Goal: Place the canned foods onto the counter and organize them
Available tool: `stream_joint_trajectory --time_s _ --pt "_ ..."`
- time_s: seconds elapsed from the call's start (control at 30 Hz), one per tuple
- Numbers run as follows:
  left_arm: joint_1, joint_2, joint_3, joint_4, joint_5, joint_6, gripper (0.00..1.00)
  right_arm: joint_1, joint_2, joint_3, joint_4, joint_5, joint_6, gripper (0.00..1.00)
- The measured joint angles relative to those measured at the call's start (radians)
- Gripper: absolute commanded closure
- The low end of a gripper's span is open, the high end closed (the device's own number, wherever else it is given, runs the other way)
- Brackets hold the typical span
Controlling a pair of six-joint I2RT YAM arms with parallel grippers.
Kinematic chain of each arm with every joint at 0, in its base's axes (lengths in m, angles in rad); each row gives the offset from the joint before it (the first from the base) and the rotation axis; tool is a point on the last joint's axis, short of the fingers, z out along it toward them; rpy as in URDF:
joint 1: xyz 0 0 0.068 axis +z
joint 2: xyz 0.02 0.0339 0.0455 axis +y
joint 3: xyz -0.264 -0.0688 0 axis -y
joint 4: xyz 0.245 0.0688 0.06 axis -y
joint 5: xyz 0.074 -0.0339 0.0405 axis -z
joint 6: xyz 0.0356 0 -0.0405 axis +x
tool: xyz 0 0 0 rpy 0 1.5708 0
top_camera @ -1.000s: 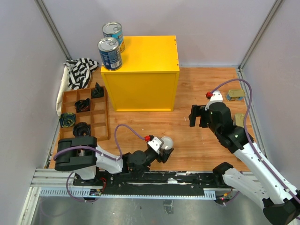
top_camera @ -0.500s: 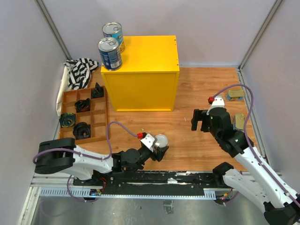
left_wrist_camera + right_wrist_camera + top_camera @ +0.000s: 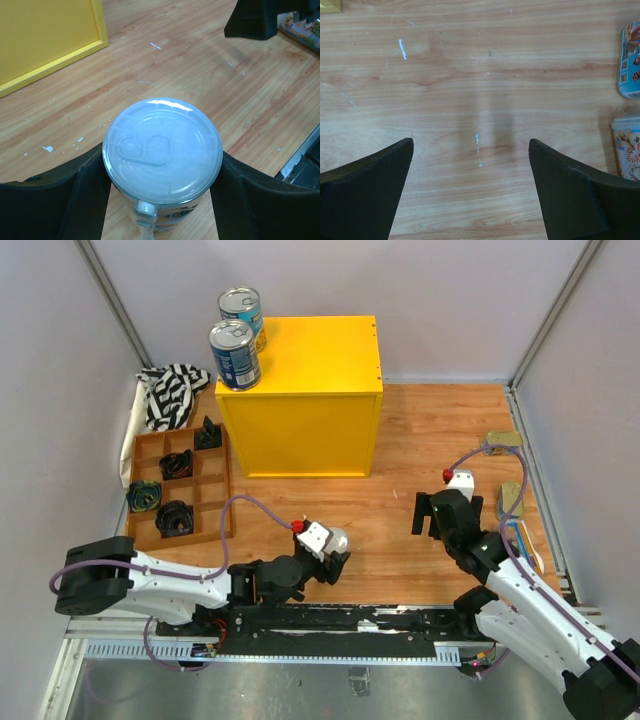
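1. Two blue-labelled cans (image 3: 234, 355) stand along the left edge of the yellow table (image 3: 310, 370); that part looks done.
2. The left pincer (image 3: 162, 177) is narrowed around a slim white-lidded can (image 3: 162, 150), a finger on each side; over the last second the arm has drawn it slightly left, low over the wooden table (image 3: 400, 430); whether it is lifted I cannot tell; the grip seems secure, but the can sits well apart from the yellow table.
3. The right pincer (image 3: 471, 142) is wide and empty above bare wood; it has pulled back nearward, leaving the gold tins (image 3: 503, 440) at the far right untouched; likely waiting its turn.
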Motion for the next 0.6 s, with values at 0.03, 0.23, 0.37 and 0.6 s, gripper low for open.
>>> stream_joint_trajectory --time_s 0.03,0.23,0.37,0.6 --pt "-0.003 -0.005 0.010 -0.019 -0.006 0.000 1.00 0.000 0.003 -0.014 0.012 0.006 0.000 0.02" --pt "-0.024 -0.032 0.064 -0.084 -0.048 -0.014 1.00 0.000 0.027 -0.090 0.115 0.026 0.002 0.02" --pt "-0.038 -0.051 0.077 -0.126 -0.077 -0.035 1.00 0.000 0.052 -0.140 0.191 0.045 -0.006 0.02" --pt "-0.049 -0.065 0.119 -0.234 -0.116 -0.049 1.00 0.000 0.068 -0.197 0.303 0.052 -0.037 0.02"
